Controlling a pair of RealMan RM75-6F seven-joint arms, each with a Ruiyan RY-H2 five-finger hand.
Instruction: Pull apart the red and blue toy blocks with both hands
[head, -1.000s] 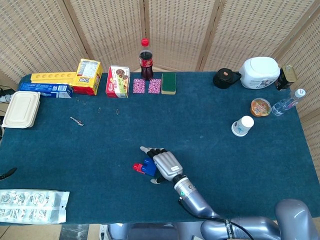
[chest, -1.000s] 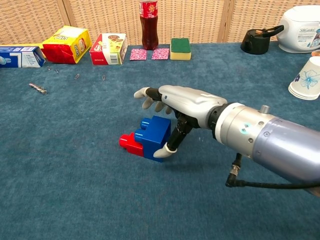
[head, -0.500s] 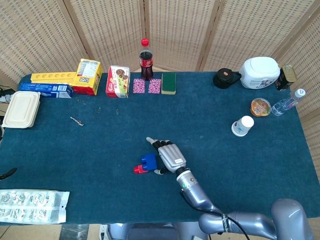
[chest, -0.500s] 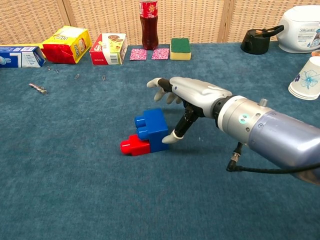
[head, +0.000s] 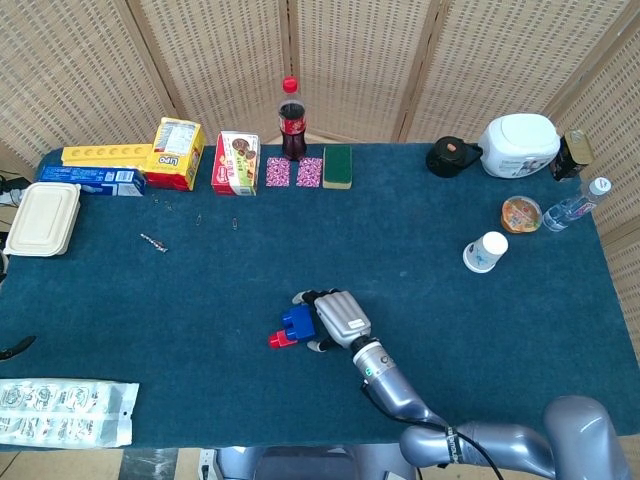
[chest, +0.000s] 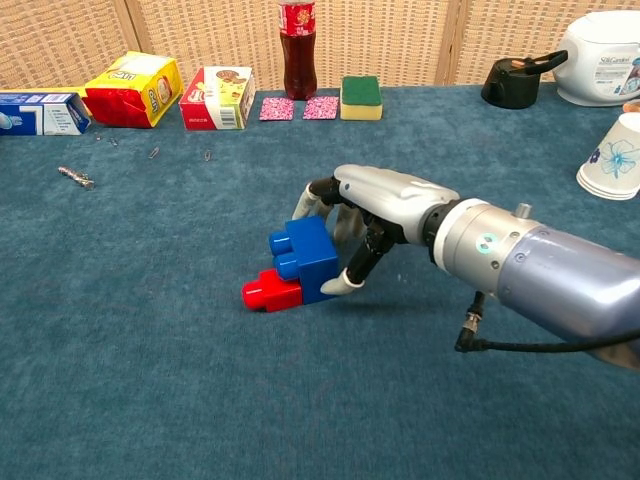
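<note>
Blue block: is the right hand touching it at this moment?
Touching. In the chest view the right hand has its thumb tip pressed against the side of the blue block and fingers curled over its far edge.

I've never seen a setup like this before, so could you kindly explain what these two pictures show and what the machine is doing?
This is a two-armed robot with humanlike hands, steered remotely by a person. One picture looks down from its head, the other looks forward from its chest. Only the right hand is visible; the left is out of view. On the blue table lie a blue block joined to a red block. The hand's fingers are curled around the blue block, touching it, though a firm grip is not certain. At the back stand a cola bottle, snack boxes and a paper cup.
</note>
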